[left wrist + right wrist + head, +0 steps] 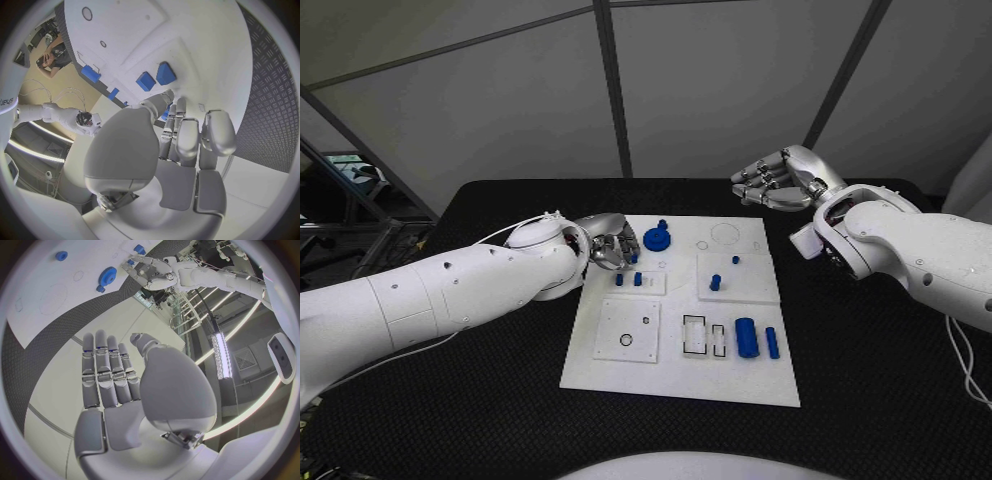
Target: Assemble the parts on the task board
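Black table [473,420] under grey wall panels, white task board [682,375] in the middle. Head view: left hand [606,247] at the board's left edge, fingers curled near two small blue pegs [627,281]; cannot tell if it pinches anything. Blue gear [656,238] just beside it. Blue peg [715,283] stands on a raised square, two blue cylinders [757,338] lie side by side lower right. Right hand [780,180] raised beyond the board's far right corner, fingers nearly straight, nothing in them. Left wrist view: left hand [178,150] fingers together, bent down over the board; two blue parts [156,77] beyond the fingertips. Right wrist view: right hand [115,385] fingers straight, pressed side by side, holding nothing; gear [107,276] far off on board.
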`<control>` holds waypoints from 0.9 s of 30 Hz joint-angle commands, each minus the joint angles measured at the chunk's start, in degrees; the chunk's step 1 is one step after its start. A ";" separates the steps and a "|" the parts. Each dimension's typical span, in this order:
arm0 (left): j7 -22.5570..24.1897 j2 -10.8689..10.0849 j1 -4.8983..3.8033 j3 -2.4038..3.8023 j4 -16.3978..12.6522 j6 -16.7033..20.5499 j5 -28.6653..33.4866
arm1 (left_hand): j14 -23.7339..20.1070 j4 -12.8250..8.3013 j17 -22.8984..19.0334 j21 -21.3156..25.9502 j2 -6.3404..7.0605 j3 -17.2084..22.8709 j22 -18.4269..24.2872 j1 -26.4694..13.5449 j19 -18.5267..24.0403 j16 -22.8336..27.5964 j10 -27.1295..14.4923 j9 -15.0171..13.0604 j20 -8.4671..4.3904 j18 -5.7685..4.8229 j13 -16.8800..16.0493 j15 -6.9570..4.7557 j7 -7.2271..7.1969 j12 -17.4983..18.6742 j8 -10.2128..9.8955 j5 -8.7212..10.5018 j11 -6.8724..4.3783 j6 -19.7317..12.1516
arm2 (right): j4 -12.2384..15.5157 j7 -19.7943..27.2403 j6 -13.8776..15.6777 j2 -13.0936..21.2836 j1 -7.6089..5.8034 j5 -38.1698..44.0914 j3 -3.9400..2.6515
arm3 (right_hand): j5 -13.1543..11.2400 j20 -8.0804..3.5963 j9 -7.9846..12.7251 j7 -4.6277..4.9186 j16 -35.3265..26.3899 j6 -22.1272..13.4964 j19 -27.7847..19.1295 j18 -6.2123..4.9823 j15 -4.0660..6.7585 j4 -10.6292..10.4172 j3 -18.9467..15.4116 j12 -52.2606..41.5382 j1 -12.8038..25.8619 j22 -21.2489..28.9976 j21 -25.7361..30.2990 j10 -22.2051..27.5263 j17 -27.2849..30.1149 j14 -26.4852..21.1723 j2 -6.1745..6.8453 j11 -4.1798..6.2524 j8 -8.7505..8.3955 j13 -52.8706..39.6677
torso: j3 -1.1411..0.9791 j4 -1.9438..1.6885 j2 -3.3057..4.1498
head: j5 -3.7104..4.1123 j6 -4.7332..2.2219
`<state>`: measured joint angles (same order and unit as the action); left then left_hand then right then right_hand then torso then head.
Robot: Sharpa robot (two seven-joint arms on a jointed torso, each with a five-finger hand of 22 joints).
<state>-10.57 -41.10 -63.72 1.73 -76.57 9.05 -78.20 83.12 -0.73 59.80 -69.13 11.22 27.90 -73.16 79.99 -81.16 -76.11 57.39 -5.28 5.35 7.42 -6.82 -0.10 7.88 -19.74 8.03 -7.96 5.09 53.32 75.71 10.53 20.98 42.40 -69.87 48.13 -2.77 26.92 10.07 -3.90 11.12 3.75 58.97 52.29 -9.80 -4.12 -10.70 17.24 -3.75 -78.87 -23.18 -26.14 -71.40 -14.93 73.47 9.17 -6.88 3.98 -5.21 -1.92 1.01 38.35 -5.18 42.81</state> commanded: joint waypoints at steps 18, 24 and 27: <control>7.03 -4.54 0.03 2.07 -1.26 8.53 7.53 | -0.18 -0.22 -0.80 4.57 0.06 -0.30 3.16 -0.55 1.74 -0.46 -2.10 0.80 0.96 -1.48 0.65 0.98 0.80 0.64 -0.43 0.07 0.68 1.14 | 0.75 -10.20 -10.21 1.10 0.43 27.36 -0.01 | -6.72 -4.82 -0.08 -2.76 18.10 3.97 9.71 -0.59 4.93 7.55 0.73 -0.93 -3.62 -9.92 -14.48 -1.10 -10.05 13.09 -0.54 2.53 0.34 1.38 | 0.08 0.01 -0.11 | 0.32 -0.82; 15.43 -6.48 0.02 2.36 -1.80 14.12 27.49 | -9.49 0.79 -21.78 19.97 -0.84 -0.22 14.23 -1.45 9.48 11.81 -2.31 1.13 1.37 1.41 1.02 1.27 1.52 0.14 0.01 0.07 1.10 3.47 | 2.51 -12.63 -11.02 1.70 0.93 35.92 0.38 | -6.74 -5.08 -0.06 -3.05 28.25 4.62 12.90 0.67 5.22 8.05 1.77 -0.42 -2.66 -20.37 -24.85 -1.21 -15.51 13.08 -0.35 2.89 0.05 1.38 | 0.02 0.09 -0.09 | 1.96 -1.54; 20.07 -7.57 0.01 2.39 -2.31 15.57 42.25 | -13.49 -0.10 -29.49 26.85 -1.50 0.98 19.01 -0.03 13.36 17.06 -2.12 1.28 1.29 2.63 1.16 1.32 1.78 -0.31 -0.05 0.03 1.21 3.80 | 3.86 -14.32 -10.79 1.98 1.44 40.10 0.76 | -6.94 -5.02 -0.05 -3.10 34.92 4.65 15.21 1.59 5.12 8.08 2.36 -0.14 -2.22 -26.38 -30.37 -0.54 -20.68 13.08 -0.25 2.88 -0.06 1.42 | -0.05 0.12 -0.06 | 2.73 -1.99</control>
<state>1.14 -48.45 -63.62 4.05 -78.57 19.73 -56.01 70.06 -0.88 31.22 -42.93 9.85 28.56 -54.61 79.41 -68.15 -59.62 55.32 -4.03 6.65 7.54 -5.68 1.23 9.72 -19.73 7.81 -7.96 5.99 56.63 78.95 -0.53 11.55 44.35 -68.52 79.71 -2.08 20.12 5.10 -4.02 8.06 37.65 63.32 67.14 -8.81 0.64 -2.62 19.34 -4.18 -81.64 -48.68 -55.72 -72.44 -34.83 83.94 9.10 -3.97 4.15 -3.85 -1.88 1.07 38.25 -2.97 41.13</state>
